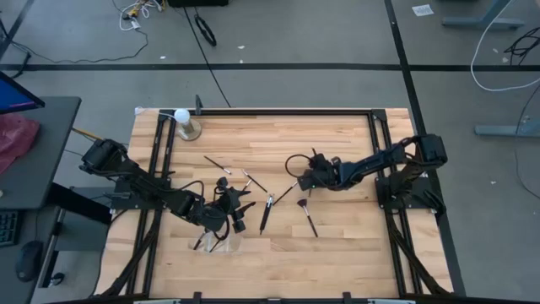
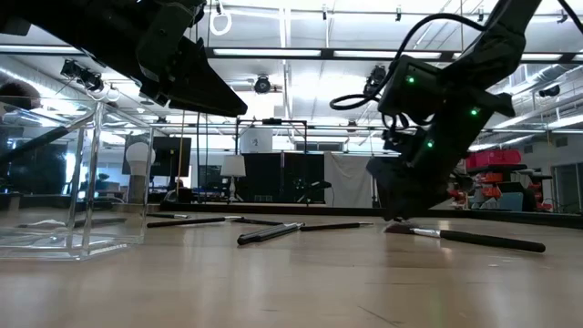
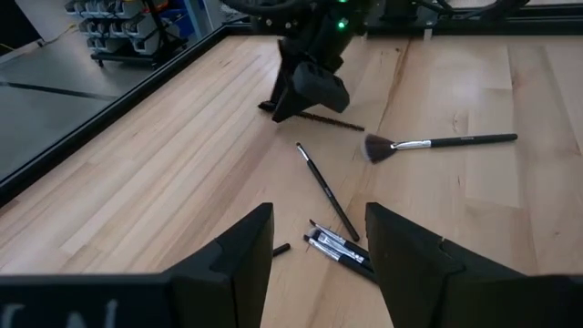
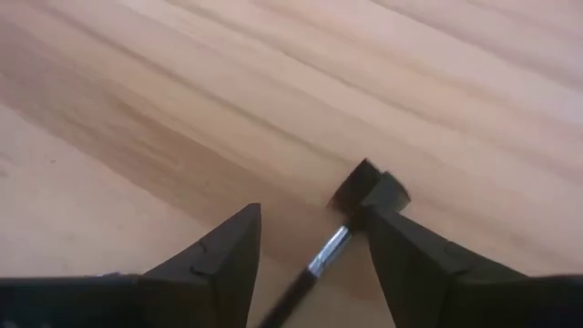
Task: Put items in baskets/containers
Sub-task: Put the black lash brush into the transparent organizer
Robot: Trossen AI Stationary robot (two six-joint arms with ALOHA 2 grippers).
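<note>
Several thin dark makeup brushes lie flat on the wooden table: one (image 1: 267, 211) at mid-table, a fan brush (image 3: 437, 143) and a slim one (image 3: 326, 191). The clear organizer (image 1: 221, 245) stands near the front edge, and a dark brush (image 1: 201, 242) shows at its left end. My right gripper (image 4: 314, 219) is low over the table, slanting down and open. A brush with a dark bristle head (image 4: 369, 191) and silver ferrule (image 4: 328, 251) lies between its fingers. My left gripper (image 3: 314, 219) hangs open above the table just beyond the organizer, with nothing between its fingers. My right gripper stands astride the bristle end of a brush that lies flat on the table. The dark bristle head (image 4: 364, 187) sits right beside one fingertip (image 4: 387, 223). Whether that finger touches it, I cannot tell.
A white ball on a metal stand (image 1: 184, 123) sits at the far left corner. Black frame rails (image 1: 371, 135) run along the table's sides and far edge. Bare wood lies in front of the brushes, to the right of the organizer.
</note>
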